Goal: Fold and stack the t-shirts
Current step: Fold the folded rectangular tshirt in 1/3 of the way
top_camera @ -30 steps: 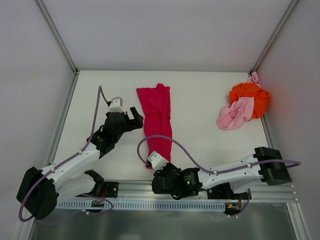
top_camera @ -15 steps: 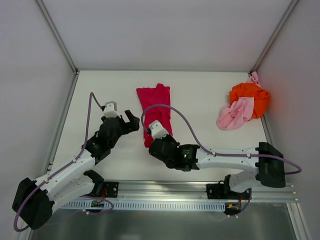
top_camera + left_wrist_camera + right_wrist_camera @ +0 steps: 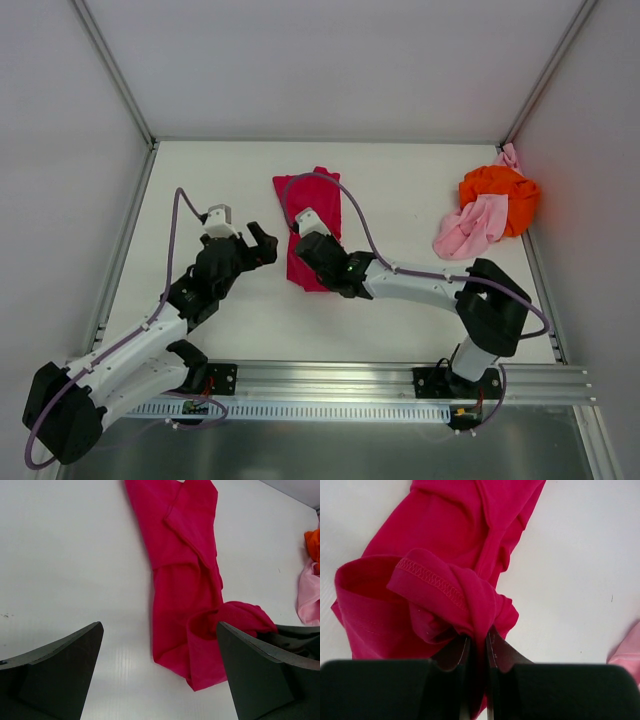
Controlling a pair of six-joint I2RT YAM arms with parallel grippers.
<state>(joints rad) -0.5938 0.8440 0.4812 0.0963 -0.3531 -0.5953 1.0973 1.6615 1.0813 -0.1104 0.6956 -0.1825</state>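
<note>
The crimson t-shirt lies as a long strip in the middle of the table, its near end lifted and doubled back over itself. My right gripper is shut on that bunched hem, the cloth pinched between the jaws. My left gripper hangs wide open just left of the shirt, nothing between its fingers; the folded near end of the shirt shows ahead of it. The orange t-shirt and the pale pink t-shirt lie crumpled together at the back right.
White walls and metal frame posts close in the table on the left, back and right. An aluminium rail with the arm bases runs along the near edge. The right arm's purple cable arches over the crimson shirt.
My right gripper has travelled from the near edge toward the back, carrying the crimson shirt's near end up and over the rest. The left gripper drew back slightly to the left.
</note>
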